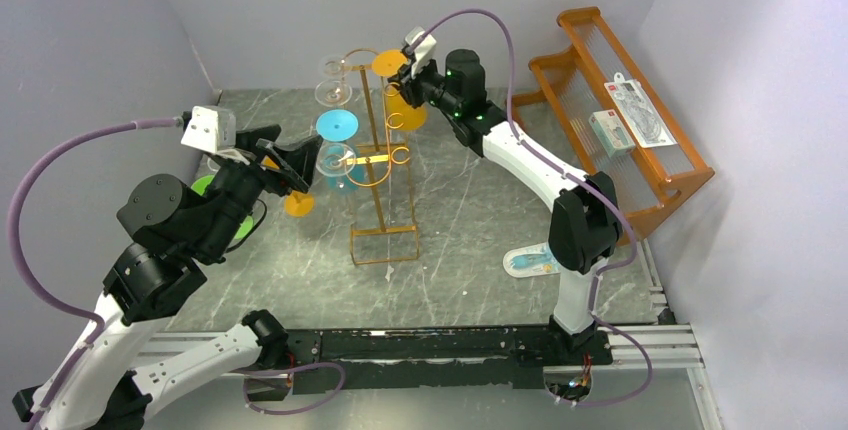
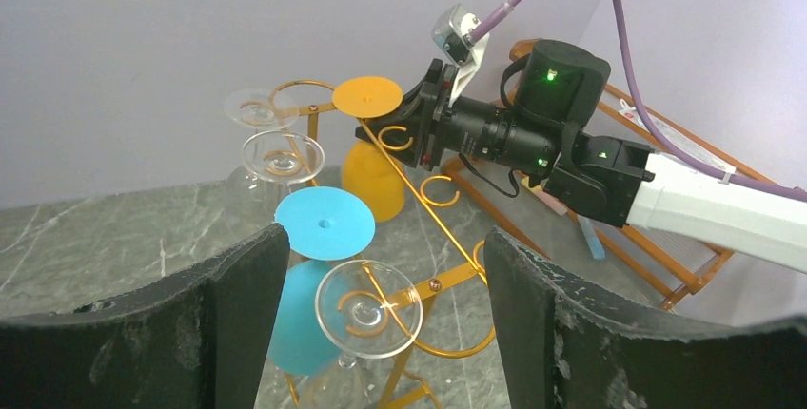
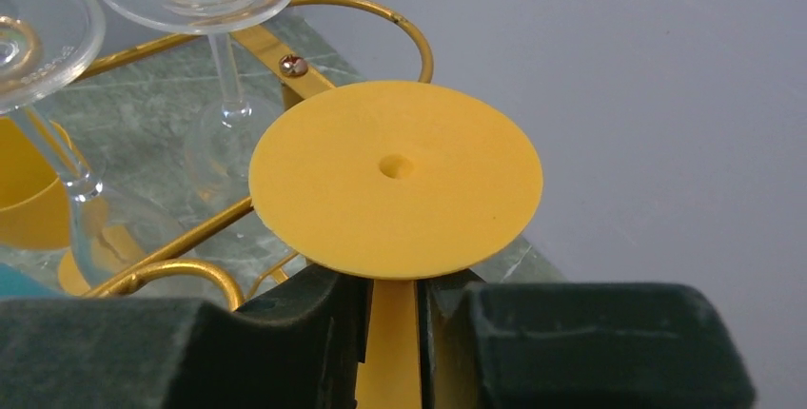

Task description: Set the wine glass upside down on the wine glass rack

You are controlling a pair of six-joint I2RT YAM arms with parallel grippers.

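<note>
Yellow wine glass (image 3: pixel 395 176), gold wine glass rack (image 1: pixel 372 158), blue glass (image 2: pixel 324 222), grey-veined table (image 1: pixel 470 210).

- Light is even and diffuse, with no source in view. All three views are bright.
- Shadows are soft and faint; the surface (image 1: pixel 470 210) darkens only slightly under my arms and around the wine glass rack (image 1: pixel 385 233).
- The surface has a mild sheen but no blown-out glare.
- The clear glasses (image 2: pixel 281 154) catch small highlights on their rims, and their edges stay readable.
- Left wrist view: the fingers (image 2: pixel 238 333) of my left tool (image 2: pixel 383 243) are dark and soft-focus at the bottom, while mid-scene is sharp.
- Right wrist view: the fingers (image 3: pixel 590 342) of my right tool (image 3: pixel 395 295) are blurred and near-black. The foot of the orange wine glass (image 3: pixel 395 178) is sharp and evenly lit.
- The back wall (image 3: pixel 666 95) is a flat grey-lilac with no texture.
</note>
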